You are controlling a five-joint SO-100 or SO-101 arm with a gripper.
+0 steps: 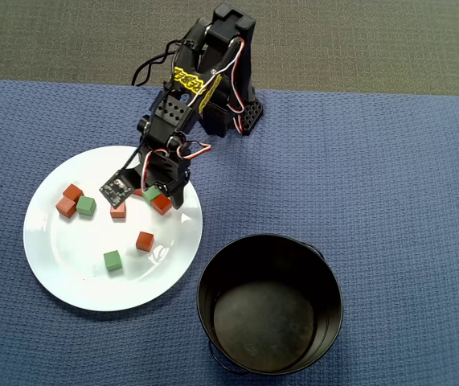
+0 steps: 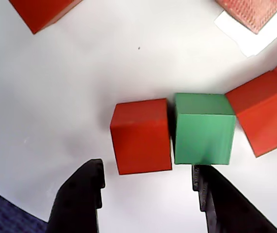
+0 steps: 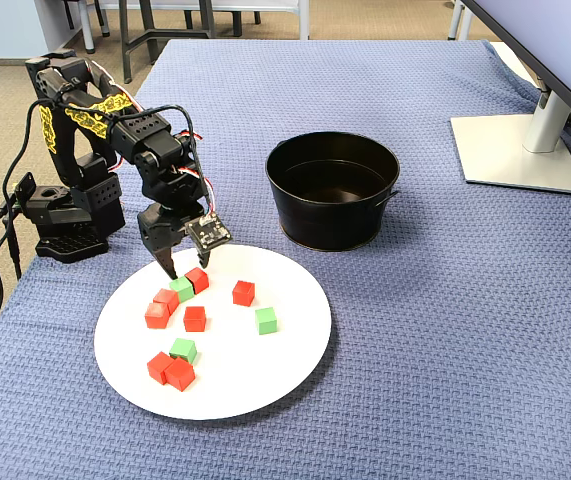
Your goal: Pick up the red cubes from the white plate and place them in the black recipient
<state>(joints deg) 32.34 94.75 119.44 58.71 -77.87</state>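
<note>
Presently: gripper (image 2: 148,194) spread open, empty, low over white plate (image 3: 285,380) just short of a touching red cube (image 2: 140,136) and green cube (image 2: 203,128); black recipient (image 3: 333,205) empty beside plate.

Overhead view looks straight down on the gripper (image 1: 150,195) from well above. Fixed view faces it obliquely from the table's side. Wrist view sits just behind the gripper, very close. All three share the white plate (image 1: 68,273).

Red cubes (image 3: 243,292) scattered flat on the glossy white plate (image 3: 285,375); empty, upright black recipient (image 3: 333,203) beside it.
</note>
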